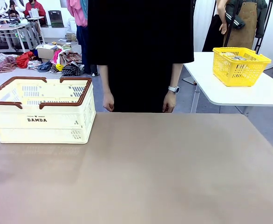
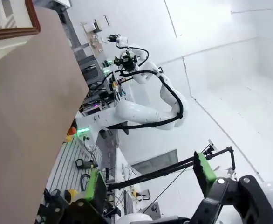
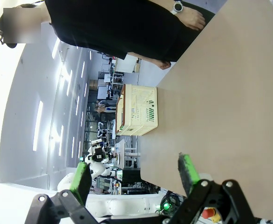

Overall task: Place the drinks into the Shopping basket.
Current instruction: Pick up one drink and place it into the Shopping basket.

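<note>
The cream-white Shopping basket [image 1: 41, 109] with its brown rim stands at the far left of the brown table, and nothing shows inside it from the front view. It also sits sideways in the right wrist view as the Shopping basket [image 3: 139, 109], and one brown corner of the Shopping basket [image 2: 15, 21] shows at the top left of the left wrist view. The drinks are out of view. My left gripper [image 2: 150, 179] is open, with only the room and wall between its green pads. My right gripper [image 3: 134, 172] is open too, off the table's near edge.
A person in black stands at the far side of the table [image 1: 150, 168], both hands [image 1: 108, 101] hanging at its edge. A yellow mesh basket [image 1: 239, 65] sits on a white table at the back right. The other arm [image 2: 141, 105] shows across the left wrist view.
</note>
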